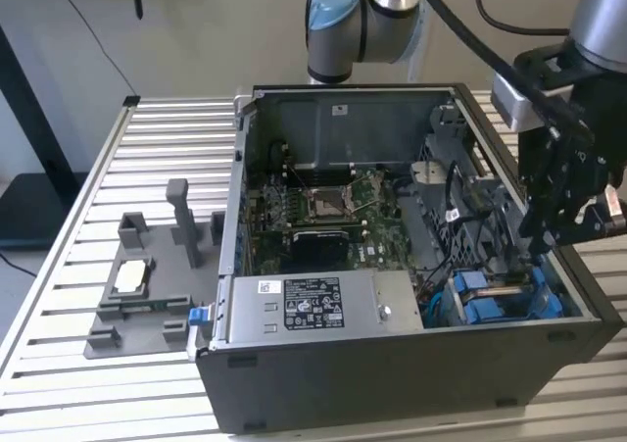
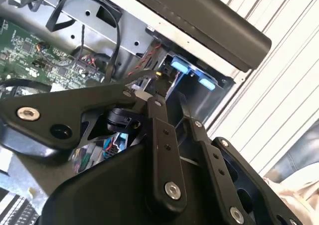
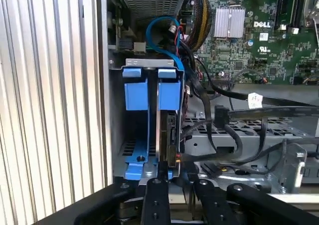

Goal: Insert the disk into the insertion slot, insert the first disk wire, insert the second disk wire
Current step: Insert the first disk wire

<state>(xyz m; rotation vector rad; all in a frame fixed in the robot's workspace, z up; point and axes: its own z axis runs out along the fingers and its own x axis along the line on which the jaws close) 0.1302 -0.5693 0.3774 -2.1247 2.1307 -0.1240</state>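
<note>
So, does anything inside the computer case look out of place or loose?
Nothing looks damaged. The disk sits in the insertion slot, but a black cable connector beside it hangs free, apparently not plugged in.

**Plenty of print, little of it legible**

Over in the exterior view, a black label [image 1: 299, 303] with white print sits on the silver power-supply box [image 1: 377, 310], its lines too small to make out. A small white sticker [image 1: 340, 109] on the computer case [image 1: 392, 373] wall is just as unreadable. In the first wrist view, there's white lettering [image 3: 263, 24] on the green motherboard [image 3: 279, 50]. A white tag [image 3: 254, 100] hangs by a black cable [image 3: 279, 111], its print too fine to tell.
</note>
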